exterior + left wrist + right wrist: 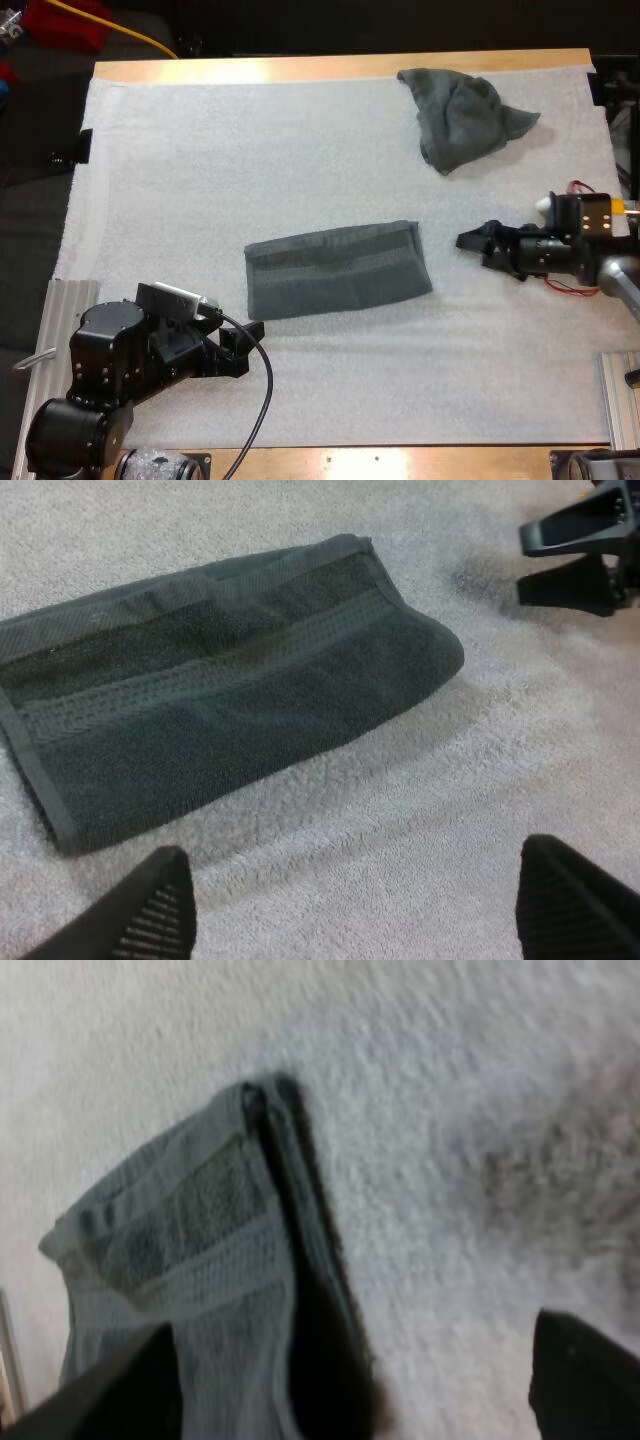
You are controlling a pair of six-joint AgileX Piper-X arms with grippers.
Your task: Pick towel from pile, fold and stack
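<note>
High view, folded towel: the folded towel (338,270) is lying mid-way across the white mat (200,180) on the bench (330,68). Its long axis is running across from one arm's side to the other's, slightly tilted.
High view, crumpled towel: the crumpled towel (462,112) is sitting well beyond the folded towel's right end, toward the far side and apart from it.
High view, left claw: the left claw (248,348) is hovering just off the folded towel's near left corner, not touching it.
High view, right claw: the right claw (472,248) is pointing at the folded towel's right short end, with bare mat between them.
High view, count: two towels are showing, one folded and one crumpled, and two claws.
Left wrist view, left claw: the left claw (352,850) is spread wide and gripping nothing. The folded towel (220,670) is lying ahead of it, long side toward the claw.
Left wrist view, right claw: the right claw (565,555) is moving past the folded towel's rounded end, clear of it.
Right wrist view, right claw: the right claw (352,1330) is gaping apart with nothing held. The folded towel (190,1250) is presenting its short end just ahead.
Deciding relation: only the right claw seems to be facing one end of the folded towel's long axis. The right arm is looking nearer to the crumpled towel.
</note>
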